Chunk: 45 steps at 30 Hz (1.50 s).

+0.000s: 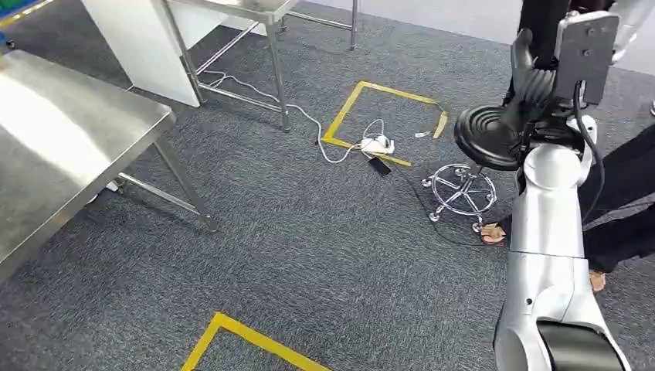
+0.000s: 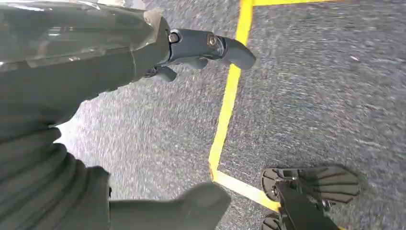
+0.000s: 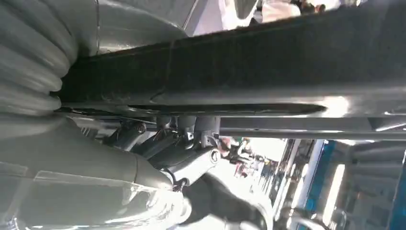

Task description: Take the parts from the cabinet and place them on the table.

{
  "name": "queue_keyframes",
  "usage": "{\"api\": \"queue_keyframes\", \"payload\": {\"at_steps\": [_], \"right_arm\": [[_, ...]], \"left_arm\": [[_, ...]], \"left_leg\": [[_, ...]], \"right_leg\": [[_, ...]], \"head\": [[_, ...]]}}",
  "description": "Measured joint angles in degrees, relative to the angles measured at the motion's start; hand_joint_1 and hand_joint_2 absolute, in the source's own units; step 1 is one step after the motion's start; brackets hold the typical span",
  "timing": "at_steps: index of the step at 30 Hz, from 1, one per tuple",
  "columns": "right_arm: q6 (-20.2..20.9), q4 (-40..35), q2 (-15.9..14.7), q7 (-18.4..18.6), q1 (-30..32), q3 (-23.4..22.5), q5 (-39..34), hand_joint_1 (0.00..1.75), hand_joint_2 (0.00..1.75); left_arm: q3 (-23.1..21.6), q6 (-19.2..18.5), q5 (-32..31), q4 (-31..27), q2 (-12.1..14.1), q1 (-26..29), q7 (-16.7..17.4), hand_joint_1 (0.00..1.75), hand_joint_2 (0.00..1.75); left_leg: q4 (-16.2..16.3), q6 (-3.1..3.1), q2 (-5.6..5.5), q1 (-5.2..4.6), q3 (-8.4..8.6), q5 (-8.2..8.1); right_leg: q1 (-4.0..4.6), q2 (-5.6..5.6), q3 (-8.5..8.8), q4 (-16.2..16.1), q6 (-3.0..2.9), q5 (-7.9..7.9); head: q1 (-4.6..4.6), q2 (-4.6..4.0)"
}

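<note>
Right robot hand (image 1: 530, 77) raised high, fingers curled around a dark long part (image 3: 239, 62). Left robot hand (image 2: 95, 62) hanging over grey carpet (image 2: 311, 96) beside yellow tape (image 2: 230, 96), fingers apart, holding nothing. Steel worktop (image 1: 69, 147) well apart from the part, far left.

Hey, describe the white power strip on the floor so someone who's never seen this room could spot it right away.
Start at the yellow tape square on the grey carpet, between the steel table frame and the black stool. The power strip lies on the tape square's near edge, with a white cable running from it toward the table legs. It is white, unlike the flat black phone-like object beside it.
</note>
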Motion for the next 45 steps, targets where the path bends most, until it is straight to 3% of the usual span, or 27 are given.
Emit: {"api": "queue_keyframes", "payload": {"at_steps": [2, 4, 6, 8, 9, 10, 11, 14, 15, 17, 18, 20, 21, 22, 24, 25, 26, 30, 31, 33, 35, 36, 38, 40, 41, 42, 45], "right_arm": [[0.0, 0.0, -0.2, 0.1, -0.5, 0.0, 0.4, 1.75, 1.75], [0.2, 0.2, -0.3, 0.4, -0.5, 0.1, 0.8, 1.75, 1.75], [0.3, 0.4, -0.3, 0.9, -0.1, 0.1, 1.0, 1.75, 1.75], [0.7, 0.7, -0.2, 1.1, -0.1, 0.1, 1.3, 1.75, 1.75], [0.7, 0.8, -0.1, 1.1, -0.1, 0.1, 1.6, 1.75, 1.75], [0.7, 0.8, 0.0, 1.1, -0.1, 0.2, 1.8, 1.75, 1.75], [0.8, 1.1, 0.1, 1.0, -0.3, 0.3, 1.9, 1.75, 1.75], [0.9, 1.4, 0.5, 1.2, -0.3, 0.3, 2.4, 1.75, 1.75], [0.9, 1.5, 0.7, 1.3, -0.4, 0.3, 2.6, 1.75, 1.75], [0.9, 1.5, 0.9, 1.4, -0.7, 0.2, 2.9, 1.75, 1.75], [0.9, 1.5, 0.9, 1.4, -0.7, 0.2, 3.0, 1.75, 1.75], [1.2, 2.0, 0.9, 1.4, -0.8, 0.2, 3.1, 1.75, 1.75], [1.3, 2.3, 0.9, 1.4, -0.8, 0.2, 3.2, 1.75, 1.75], [1.4, 2.6, 1.0, 1.3, -0.8, 0.2, 3.2, 1.75, 1.75], [1.4, 3.1, 1.2, 0.8, -1.0, 0.2, 3.3, 1.75, 1.75], [1.3, 3.2, 1.4, 0.7, -1.2, 0.2, 3.4, 1.75, 1.75], [1.3, 3.4, 1.4, 0.6, -1.3, 0.2, 3.4, 1.75, 1.75], [1.3, 4.1, 1.7, 0.4, -1.7, 0.3, 3.5, 1.75, 1.75], [1.3, 4.2, 1.9, 0.2, -1.7, 0.2, 3.5, 1.75, 1.75], [1.3, 4.5, 1.9, -0.2, -2.0, 0.3, 3.5, 1.75, 1.75], [1.3, 5.2, 1.6, -0.3, -1.9, 0.3, 3.5, 1.75, 1.75], [1.3, 5.6, 1.5, -0.3, -1.8, 0.3, 3.5, 1.75, 1.75], [1.2, 6.1, 1.6, -0.6, -1.8, 0.3, 3.5, 1.75, 1.75], [1.1, 6.7, 1.6, -1.1, -2.1, 0.3, 3.5, 1.75, 1.75], [1.1, 7.2, 1.7, -1.5, -2.3, 0.3, 3.5, 1.75, 1.75], [1.1, 7.6, 1.8, -1.6, -2.5, 0.5, 3.5, 1.75, 1.75], [0.9, 8.4, 2.6, -1.7, -2.6, 0.7, 3.5, 1.75, 1.75]], "left_arm": [[0.0, 0.0, -0.1, 0.0, 0.0, -0.1, 0.0, 0.0, 1.75], [0.0, 0.0, -0.1, 0.0, 0.0, -0.5, 0.0, 0.0, 1.75], [0.2, -0.3, 0.6, 0.0, -0.1, -0.5, -0.3, 0.0, 1.75], [1.1, -0.9, 3.4, 0.0, -0.4, -0.4, -1.6, 0.0, 1.75], [1.9, -1.0, 4.8, 0.0, -0.5, -0.4, -2.3, 0.0, 1.75], [2.6, -1.0, 5.3, 0.0, -0.5, -0.4, -2.8, 0.0, 1.75], [3.2, -0.9, 5.5, 0.0, -0.5, -0.5, -2.9, 0.0, 1.75], [3.4, -0.7, 2.7, 0.0, -0.5, 0.0, -2.3, 0.0, 1.75], [3.4, -0.7, 1.9, 0.0, -0.3, 0.1, -1.9, 0.0, 1.75], [3.3, -0.8, 1.3, 0.0, -0.4, 0.1, -1.4, 0.0, 1.75], [3.3, -0.9, 1.2, 0.0, -0.2, 0.0, -1.4, 0.0, 1.75], [3.3, -1.2, 0.9, 0.0, -0.1, -0.1, -1.4, 0.0, 1.75], [3.2, -1.2, 0.9, 0.0, -0.1, -0.1, -1.4, 0.0, 1.75], [3.2, -1.3, 0.8, 0.0, -0.1, -0.1, -1.4, 0.0, 1.75], [3.1, -1.5, 0.8, 0.0, -0.1, -0.1, -1.4, 0.0, 1.75], [3.1, -1.5, 0.7, 0.0, 0.0, -0.1, -1.4, 0.0, 1.75], [3.1, -1.5, 0.7, 0.0, 0.2, -0.3, -1.4, 0.0, 1.75], [3.1, -1.5, 0.7, 0.0, 0.3, -0.5, -1.5, 0.0, 1.75], [3.1, -1.5, 0.7, 0.0, 0.3, -0.4, -1.5, 0.0, 1.75], [3.1, -1.5, 0.7, 0.0, 0.2, -0.7, -1.6, 0.0, 1.75], [3.1, -1.5, 0.7, 0.0, 0.2, -1.0, -1.6, 0.0, 1.75], [3.1, -1.5, 0.7, 0.0, 0.1, -0.9, -1.6, 0.0, 1.75], [3.1, -1.5, 0.7, 0.0, 0.1, -0.8, -1.6, 0.0, 1.75], [3.2, -1.4, 0.7, 0.0, 0.1, -0.8, -1.6, 0.0, 1.75], [3.2, -1.3, 0.8, 0.0, 0.2, -0.8, -1.6, 0.0, 1.75], [3.2, -1.3, 0.9, 0.0, 0.2, -0.8, -1.6, 0.0, 1.75], [3.2, -1.2, 1.2, 0.0, 0.3, -0.4, -1.6, 0.0, 1.75]], "left_leg": [[-0.3, 0.1, -0.93, -0.09, 0.28, 0.17], [-0.3, 0.3, -2.29, 0.05, 0.26, 0.27], [-0.3, 0.26, -3.93, 0.15, 0.29, 0.26], [0.1, 0.04, -5.49, 0.47, 0.3, 0.14], [0.5, -0.42, -6.27, 0.69, 0.26, -0.17], [1.1, -0.94, -6.88, 0.85, -0.01, -0.52], [1.5, -1.36, -7.5, 0.6, -0.48, -0.71], [1.2, -2.08, -8.56, 0.95, -0.98, -0.31], [1.3, -2.29, -9.0, 0.97, -1.17, -0.43], [4.6, -2.86, -4.04, 0.62, -2.44, -2.53], [8.5, -3.15, -2.44, 0.77, -4.45, -4.56], [17.3, -3.39, -1.31, 0.92, -9.07, -7.83], [19.0, -3.4, -1.31, 0.95, -10.14, -7.87], [17.7, -3.25, -1.3, 0.96, -9.73, -6.56], [9.3, -2.51, -0.65, 0.81, -5.53, -1.97], [4.0, -1.74, 1.07, 0.44, -2.6, 0.18], [1.7, -0.98, 4.22, -0.51, -1.42, -0.5], [0.8, -0.37, 1.33, -0.79, -1.19, -0.2], [-0.3, -0.08, 0.8, 0.19, -0.25, 0.5], [-0.7, 0.3, -0.34, 0.11, 0.03, 0.8], [-0.6, 0.3, -2.12, 0.27, 0.04, 0.77], [-0.6, 0.27, -3.01, 0.31, 0.05, 0.76], [-0.4, 0.1, -4.67, 0.54, 0.06, 0.69], [0.4, -0.68, -6.29, 0.92, 0.0, 0.17], [0.9, -1.22, -6.87, 0.93, -0.41, -0.17], [1.5, -1.59, -7.49, 0.63, -0.89, -0.42], [1.2, -2.14, -8.51, 0.96, -1.23, -0.11]], "right_leg": [[-0.44, 4.0, -1.65, 4.7, -0.32, -2.26], [-0.76, 5.23, -6.16, 13.5, -0.57, -5.48], [-1.02, 5.5, -8.66, 17.4, 0.29, -5.73], [-1.53, 5.63, -5.74, 10.5, 1.65, -2.22], [-2.02, 6.44, -2.85, 4.4, 2.53, 0.36], [-2.59, 8.11, -1.11, 0.3, 2.95, 1.21], [-1.85, 8.61, -0.67, 0.5, 2.4, 0.9], [-1.58, 7.39, -0.9, 0.6, 0.74, 1.13], [-2.3, 6.75, -0.81, 0.3, 0.29, 1.34], [-2.0, 5.98, -0.54, 0.3, -0.61, 1.25], [-1.83, 5.58, -0.51, 0.3, -0.95, 1.17], [-1.51, 4.45, -0.51, 0.3, -1.23, 0.99], [-1.43, 3.93, -0.49, 0.3, -1.3, 0.93], [-1.36, 3.39, -0.41, 0.3, -1.36, 0.87], [-1.12, 2.41, -0.13, 0.3, -1.59, 0.67], [-0.99, 1.91, 0.16, 0.3, -1.49, 0.47], [-0.82, 1.44, 0.31, 0.2, -1.31, 0.27], [-0.43, -1.04, 1.25, -0.6, -0.39, -0.1], [-0.31, 0.28, 0.63, 0.0, -0.1, -0.54], [-0.81, 4.43, -1.39, 5.3, -0.52, -2.96], [-1.04, 5.4, -6.28, 14.6, -0.58, -6.16], [-1.17, 5.46, -7.98, 17.2, -0.16, -6.46], [-1.44, 5.5, -7.17, 13.6, 1.1, -3.88], [-2.13, 6.77, -2.56, 3.1, 2.69, 1.08], [-2.59, 8.94, -1.6, 0.9, 2.76, 1.2], [-2.28, 8.34, -1.13, 0.3, 1.86, 1.42], [-1.89, 7.11, -1.2, 0.6, 0.54, 1.47]], "head": [[-0.02, -0.02], [0.15, 0.0], [0.26, 0.0], [0.26, -0.02], [0.26, 0.0], [0.39, 0.0], [0.48, -0.02], [0.41, 0.0], [0.37, 0.0], [-0.55, -0.02], [-0.59, 0.0], [-0.66, 0.0], [-0.68, 0.0], [-0.66, 0.0], [-0.68, 0.0], [-0.68, 0.0], [-0.59, 0.0], [-0.66, 0.0], [-0.48, 0.0], [-0.53, 0.0], [-0.13, -0.02], [0.02, 0.0], [0.02, 0.0], [0.09, 0.0], [0.33, -0.02], [0.35, 0.0], [0.24, 0.0]]}}
